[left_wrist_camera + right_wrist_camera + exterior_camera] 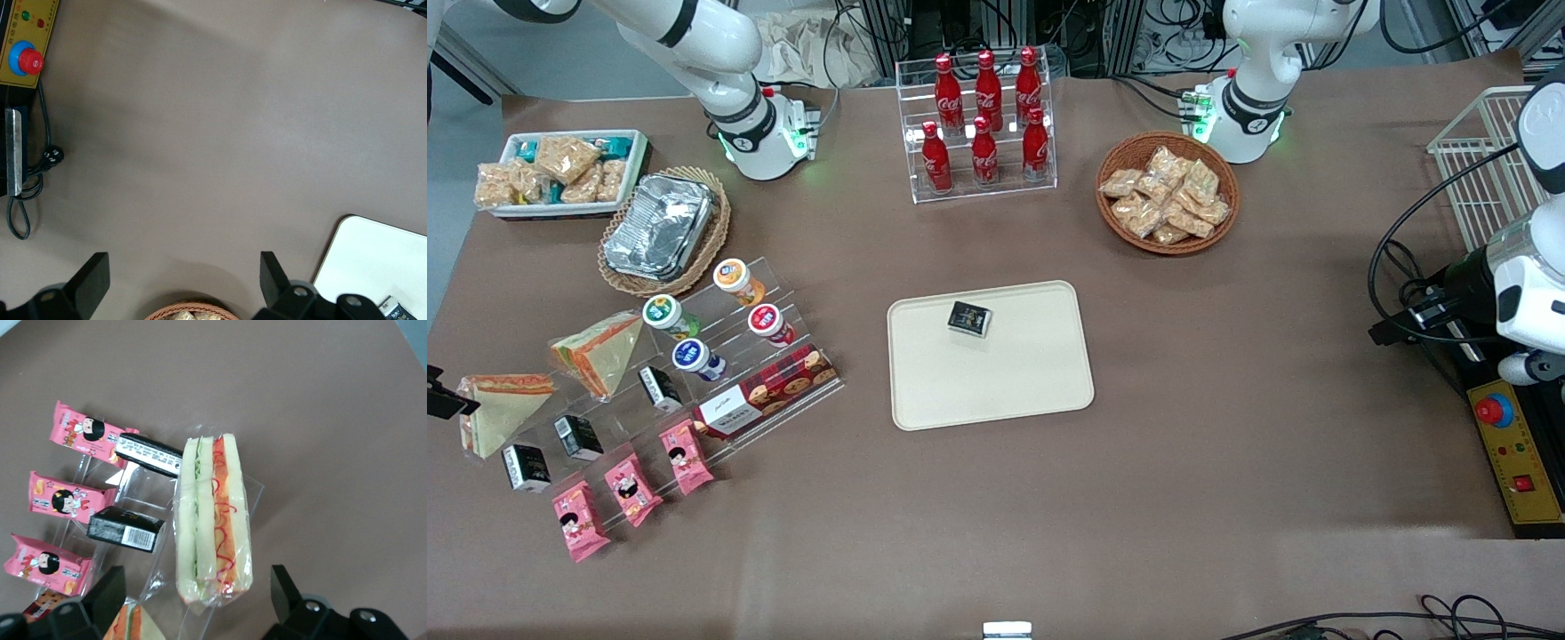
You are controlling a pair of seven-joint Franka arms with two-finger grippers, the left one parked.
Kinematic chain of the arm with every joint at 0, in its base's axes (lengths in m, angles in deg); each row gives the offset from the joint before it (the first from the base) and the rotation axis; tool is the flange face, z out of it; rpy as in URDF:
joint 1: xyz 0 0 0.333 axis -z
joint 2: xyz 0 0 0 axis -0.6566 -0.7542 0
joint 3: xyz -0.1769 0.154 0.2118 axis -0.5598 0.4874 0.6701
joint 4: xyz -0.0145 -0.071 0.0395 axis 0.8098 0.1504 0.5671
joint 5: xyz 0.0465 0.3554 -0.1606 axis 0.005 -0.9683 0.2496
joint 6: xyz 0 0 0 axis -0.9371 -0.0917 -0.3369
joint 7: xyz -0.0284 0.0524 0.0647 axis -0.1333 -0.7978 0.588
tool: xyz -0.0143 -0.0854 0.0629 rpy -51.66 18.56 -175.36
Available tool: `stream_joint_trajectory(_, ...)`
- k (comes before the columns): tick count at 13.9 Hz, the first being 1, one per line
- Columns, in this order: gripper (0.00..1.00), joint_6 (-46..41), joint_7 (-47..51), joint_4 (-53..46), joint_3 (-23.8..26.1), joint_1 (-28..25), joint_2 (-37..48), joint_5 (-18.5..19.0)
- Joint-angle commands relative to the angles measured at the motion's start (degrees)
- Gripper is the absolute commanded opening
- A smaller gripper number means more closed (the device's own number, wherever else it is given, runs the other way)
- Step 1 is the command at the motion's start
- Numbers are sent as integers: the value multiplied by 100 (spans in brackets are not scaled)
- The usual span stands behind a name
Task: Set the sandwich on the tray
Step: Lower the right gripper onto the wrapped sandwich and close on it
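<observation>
The sandwich is a clear-wrapped wedge with pale bread faces and orange-red filling. It leans on the clear stepped stand at the working arm's end of the table. In the right wrist view the sandwich shows its thick edge. My gripper is open above it, with one fingertip to either side of the sandwich's end and neither touching it. In the front view only a black part of the gripper shows at the picture's edge. The cream tray lies mid-table with a small black packet on it; its corner also shows in the left wrist view.
A second wedge with a wide orange band stands beside the sandwich. The stand also holds black boxes, pink snack packets, cups and a biscuit box. Farther from the camera stand a foil-pan basket, a cola rack and a snack basket.
</observation>
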Motion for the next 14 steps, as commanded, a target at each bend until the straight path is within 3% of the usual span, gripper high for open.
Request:
stream_joint_trajectory(1, 96, 94, 17, -95, 7, 35, -185, -96)
stream_joint_trajectory(12, 96, 630, -1, 353, 16, 61, -317, -96)
stream_joint_trajectory(14, 90, 674, -9, 345, 33, 79, -334, -131)
